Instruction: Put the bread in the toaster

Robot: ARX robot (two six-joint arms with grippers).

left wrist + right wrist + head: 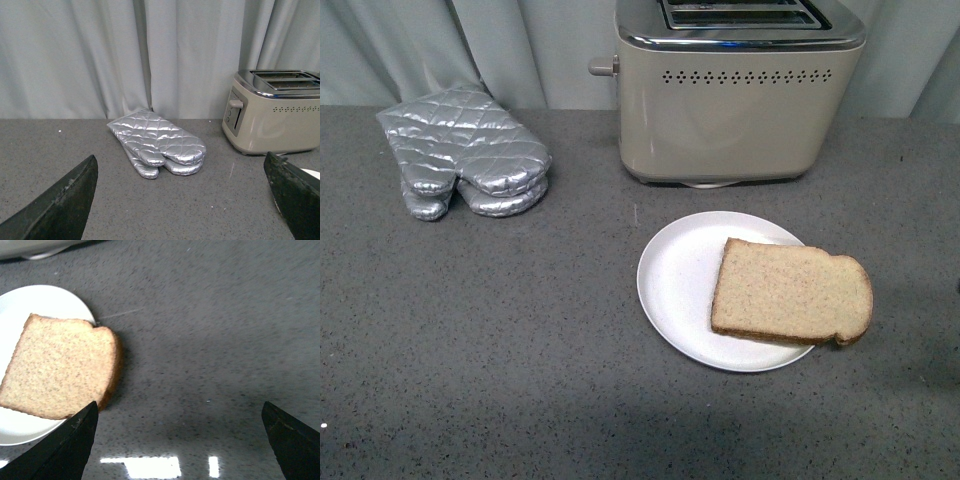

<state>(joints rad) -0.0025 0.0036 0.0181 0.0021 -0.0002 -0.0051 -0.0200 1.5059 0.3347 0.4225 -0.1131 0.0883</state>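
Note:
The bread [790, 292], a light-brown slice with a darker crust, lies flat on a white plate [675, 280], its rounded end hanging over the plate's right rim. The beige toaster [730, 110] with a chrome top stands behind the plate, its lever knob on the left side. Neither arm shows in the front view. My right gripper [182, 440] is open and empty above the counter beside the bread [60, 367]. My left gripper [185, 200] is open and empty, facing the oven mitts, with the toaster [272, 112] off to one side.
A pair of silver quilted oven mitts [465, 150] lies on the dark speckled counter [500, 360] at the back left; it also shows in the left wrist view [160, 142]. A grey curtain [520, 45] hangs behind the counter.

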